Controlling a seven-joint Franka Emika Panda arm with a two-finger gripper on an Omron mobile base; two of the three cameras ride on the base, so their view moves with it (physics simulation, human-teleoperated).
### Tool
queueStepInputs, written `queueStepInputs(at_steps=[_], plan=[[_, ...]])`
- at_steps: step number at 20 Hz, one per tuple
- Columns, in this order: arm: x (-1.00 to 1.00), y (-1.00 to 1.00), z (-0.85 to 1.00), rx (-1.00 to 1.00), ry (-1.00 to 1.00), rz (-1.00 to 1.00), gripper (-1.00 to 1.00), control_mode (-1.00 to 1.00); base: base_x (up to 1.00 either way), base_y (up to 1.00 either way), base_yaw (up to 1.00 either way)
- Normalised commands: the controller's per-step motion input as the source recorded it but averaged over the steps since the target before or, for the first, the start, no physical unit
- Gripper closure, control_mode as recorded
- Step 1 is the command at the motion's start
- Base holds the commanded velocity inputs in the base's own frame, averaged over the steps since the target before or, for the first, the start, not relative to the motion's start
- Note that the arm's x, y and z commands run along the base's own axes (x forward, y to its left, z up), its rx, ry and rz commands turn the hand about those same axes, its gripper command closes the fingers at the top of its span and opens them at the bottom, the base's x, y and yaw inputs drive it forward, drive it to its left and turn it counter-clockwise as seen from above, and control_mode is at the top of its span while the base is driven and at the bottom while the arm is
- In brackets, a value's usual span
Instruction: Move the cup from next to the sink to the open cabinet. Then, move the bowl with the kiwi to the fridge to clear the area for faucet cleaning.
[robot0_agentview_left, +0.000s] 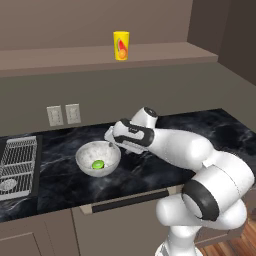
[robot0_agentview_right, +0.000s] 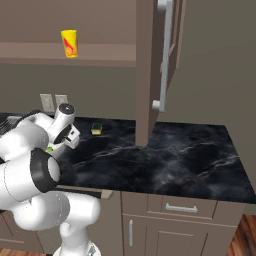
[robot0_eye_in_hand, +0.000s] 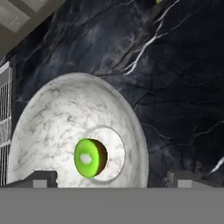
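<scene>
Small yellow cup (robot0_agentview_left: 121, 45) with unreadable red mark, marble-look bowl (robot0_agentview_left: 85, 155) spanned by released gripper (robot0_eye_in_hand: 111, 177), bare counter (robot0_agentview_left: 165, 127) beyond bowl's rim.

Kitchen: black marble counter (robot0_agentview_right: 165, 160), sink (robot0_agentview_left: 17, 167), wall cabinet shelf (robot0_agentview_left: 75, 57), drawers (robot0_agentview_right: 180, 207).

Glossy white rounded arm (robot0_agentview_left: 200, 165), black joint bands, small dark fingertips (robot0_eye_in_hand: 41, 178).

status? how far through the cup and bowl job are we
Done: cup stands on the open cabinet shelf. In hand: the tool is open, fingers either side of the bowl's rim, kiwi inside; no grip yet. Left: close on the bowl, lift it off the counter and carry it to the fridge.
</scene>
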Motion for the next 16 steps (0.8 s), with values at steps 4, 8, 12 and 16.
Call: queueStepInputs(at_steps=[4,8,12,16], plan=[[0.11,0.03,-0.33,-0.01,0.09,0.00,-1.00,-1.00,0.00,0.00,0.00],[0.00,0.00,-0.51,0.00,0.13,0.00,-1.00,-1.00,0.00,0.00,0.00],[0.02,0.01,-0.30,0.00,0.04,0.00,-1.00,-1.00,0.00,0.00,0.00],[0.24,0.26,-0.23,0.00,0.00,0.00,-1.00,-1.00,0.00,0.00,0.00]])
